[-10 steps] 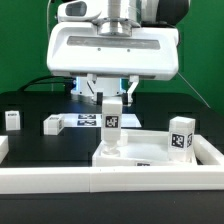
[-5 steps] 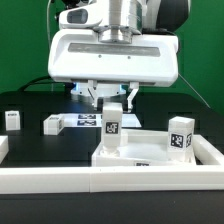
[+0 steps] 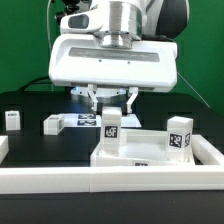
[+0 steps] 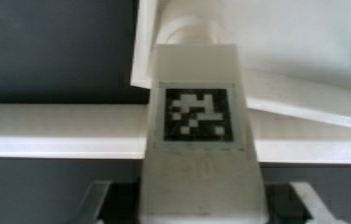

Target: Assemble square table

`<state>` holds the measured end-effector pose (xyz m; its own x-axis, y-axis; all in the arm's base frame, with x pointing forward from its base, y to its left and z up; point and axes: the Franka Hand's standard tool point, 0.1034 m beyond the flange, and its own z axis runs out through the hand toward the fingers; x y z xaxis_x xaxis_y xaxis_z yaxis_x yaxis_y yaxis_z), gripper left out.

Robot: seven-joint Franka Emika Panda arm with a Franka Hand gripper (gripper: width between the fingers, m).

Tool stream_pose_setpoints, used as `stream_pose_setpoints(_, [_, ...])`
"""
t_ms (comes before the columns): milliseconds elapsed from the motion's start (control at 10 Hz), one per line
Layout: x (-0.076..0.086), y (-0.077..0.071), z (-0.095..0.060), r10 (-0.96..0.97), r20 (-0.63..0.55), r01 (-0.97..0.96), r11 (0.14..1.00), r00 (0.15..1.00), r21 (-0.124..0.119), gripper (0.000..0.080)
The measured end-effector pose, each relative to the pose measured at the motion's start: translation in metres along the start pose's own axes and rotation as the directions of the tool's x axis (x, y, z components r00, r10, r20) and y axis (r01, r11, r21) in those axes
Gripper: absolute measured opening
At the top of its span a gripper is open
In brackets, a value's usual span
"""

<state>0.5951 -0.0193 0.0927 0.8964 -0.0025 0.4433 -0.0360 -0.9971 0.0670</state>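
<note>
Jaws clasp the top of the held leg (image 3: 111, 128), one finger on each side, and carry it upright with its tag facing the exterior view. Its lower end meets the square slab (image 3: 150, 155) close to the slab's corner on the exterior view's left, just inside the raised rim. In the wrist view the held leg (image 4: 197, 110) fills the middle, with the fingers' black pads pressed against its sides.

The slab's near edge lies along the long white rail (image 3: 60, 178), with little room between them. A second leg (image 3: 180, 133) stands upright at the slab's near corner on the exterior view's right, well apart from the held one. Two loose legs (image 3: 13, 119) (image 3: 52, 124) sit on open black worktop (image 3: 30, 145) toward the left, near the marker board (image 3: 85, 121).
</note>
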Motion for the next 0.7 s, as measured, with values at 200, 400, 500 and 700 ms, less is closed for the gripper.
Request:
stream_pose_setpoints(200, [-0.0011, -0.0004, 0.0010, -0.005, -0.026, 0.004, 1.000, 1.000, -0.008, 0.0291])
stream_pose_setpoints(400, [-0.0033, -0.0013, 0.0000, -0.011, -0.058, 0.010, 1.000, 0.998, -0.016, 0.0291])
stream_pose_setpoints(500, [-0.0042, -0.0017, -0.0005, -0.013, -0.072, 0.012, 1.000, 0.997, -0.020, 0.0291])
stream_pose_setpoints(700, [-0.0038, -0.0015, -0.0005, -0.013, -0.072, 0.012, 1.000, 0.997, -0.020, 0.0291])
